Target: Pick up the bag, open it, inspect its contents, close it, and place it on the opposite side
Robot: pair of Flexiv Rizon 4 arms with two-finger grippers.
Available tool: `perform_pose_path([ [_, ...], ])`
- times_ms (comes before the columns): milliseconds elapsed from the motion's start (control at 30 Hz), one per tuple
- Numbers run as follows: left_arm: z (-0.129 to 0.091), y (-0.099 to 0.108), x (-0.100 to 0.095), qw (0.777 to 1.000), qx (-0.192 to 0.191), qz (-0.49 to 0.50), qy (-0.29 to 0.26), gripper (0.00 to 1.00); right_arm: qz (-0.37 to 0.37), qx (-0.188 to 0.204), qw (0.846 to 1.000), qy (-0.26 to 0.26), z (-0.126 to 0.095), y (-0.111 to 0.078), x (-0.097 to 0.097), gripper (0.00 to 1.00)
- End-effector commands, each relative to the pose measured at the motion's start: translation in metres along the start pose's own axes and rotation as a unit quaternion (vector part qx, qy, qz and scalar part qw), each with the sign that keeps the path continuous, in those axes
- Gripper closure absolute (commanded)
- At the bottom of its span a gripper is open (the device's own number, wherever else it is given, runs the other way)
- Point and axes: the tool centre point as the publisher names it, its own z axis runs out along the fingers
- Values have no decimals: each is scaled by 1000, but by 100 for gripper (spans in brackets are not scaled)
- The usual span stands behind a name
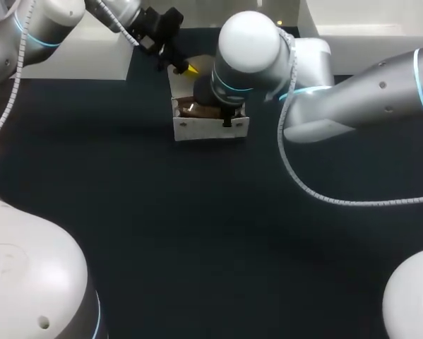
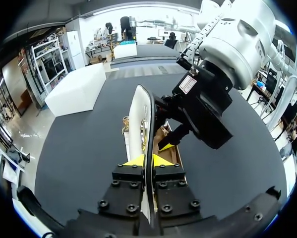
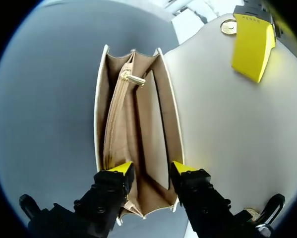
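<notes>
Yellow-tipped fingers of the left tool (image 2: pixel 149 159) pinch the raised cream leather flap (image 2: pixel 140 116) of a small cream handbag with a tan lining (image 1: pixel 210 128). The handbag stands upright on the dark table (image 1: pixel 197 233), at its far middle between the two arms. From the other side, the right tool (image 3: pixel 152 171) hangs over the open mouth, its fingers moderately spread and gripping nothing. One finger is above the tan zipped pocket (image 3: pixel 116 129), the other by the rear wall under the flap. A gold zip pull (image 3: pixel 134 78) lies at the pocket's far end. No loose contents show in the compartments visible from the right wrist.

The step in hand appears to be the inspection. Done well, it calls for the left tool to hold the flap steady and well back, leaving the mouth unshaded, while the right wrist looks straight down into each compartment. The bag looks light and likely to tip, so any push on its walls should be gentle and clear of the zip pull. The right tool should lift straight out before the flap comes down.
</notes>
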Motion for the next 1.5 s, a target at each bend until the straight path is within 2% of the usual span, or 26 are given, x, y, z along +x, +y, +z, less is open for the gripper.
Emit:
perform_pose_path([
  [33,-1,-3,5,1000,-3,1,-4,100,4,1,1000,-31,-22,-3,-2,65],
  [333,4,-2,0,1000,-4,-3,-4,100,7,4,995,-98,-65,-6,-17,71],
  [533,14,4,-8,1000,-8,-15,-5,100,4,2,994,-112,-78,-5,-16,78],
  [833,29,18,-31,999,-24,-18,-41,100,2,-6,994,-106,-76,-3,-2,100],
  [1233,49,37,-61,993,-43,5,-108,100,8,-11,997,-78,-58,-7,30,100],
  [1433,63,48,-69,991,-58,20,-123,100,8,-13,998,-67,-51,-5,40,100],
  [1500,66,52,-70,991,-52,23,-123,100,9,-13,998,-62,-50,-5,42,100],
])
